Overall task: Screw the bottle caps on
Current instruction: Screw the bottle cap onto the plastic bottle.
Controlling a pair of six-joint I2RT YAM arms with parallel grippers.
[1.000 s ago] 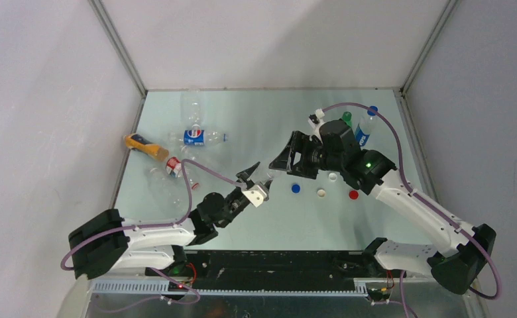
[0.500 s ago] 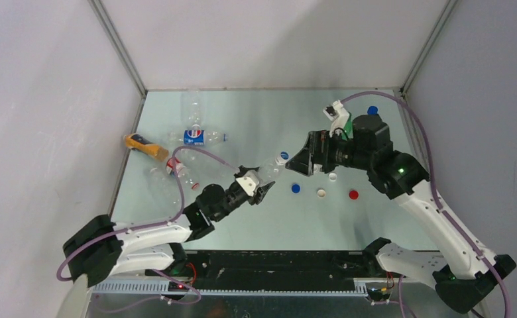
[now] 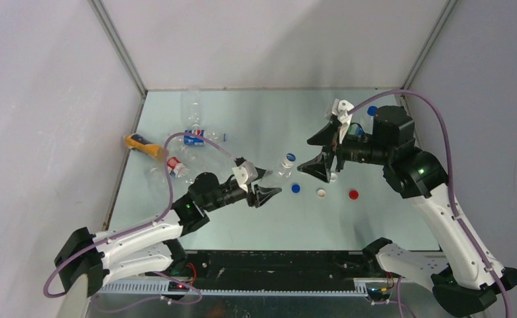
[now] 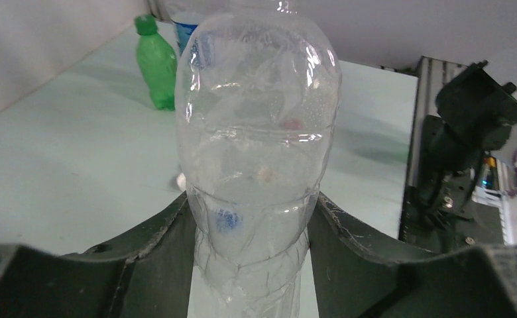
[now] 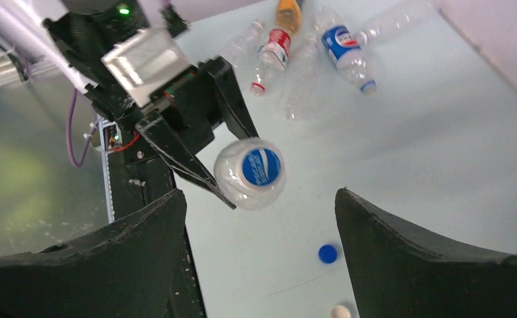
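My left gripper [image 3: 261, 190] is shut on a clear bottle [image 3: 278, 175], held off the table with its neck pointing right. In the left wrist view the bottle [image 4: 256, 152] fills the gap between both fingers of that gripper [image 4: 249, 228]. A blue bottle cap [image 5: 261, 165] sits on its mouth. My right gripper [image 3: 319, 154] hangs open just right of that cap, not touching it; its wrist view shows the left gripper and the bottle framed between the right fingers. Loose caps lie below: blue [image 3: 295, 188], cream [image 3: 321, 193], red [image 3: 354, 195], white [image 3: 333, 177].
Several bottles lie at the back left: a clear one [image 3: 191, 106], a blue-labelled one [image 3: 195, 137], an orange one [image 3: 143, 146], a red-labelled one [image 3: 175, 167]. A green bottle [image 4: 156, 63] stands at the back right beside a blue-capped one [image 3: 372, 110]. Walls enclose the table.
The right gripper has drawn back to the right, off the bottle's mouth, and stands wider. The left arm has turned the bottle, which now shows a blue cap.
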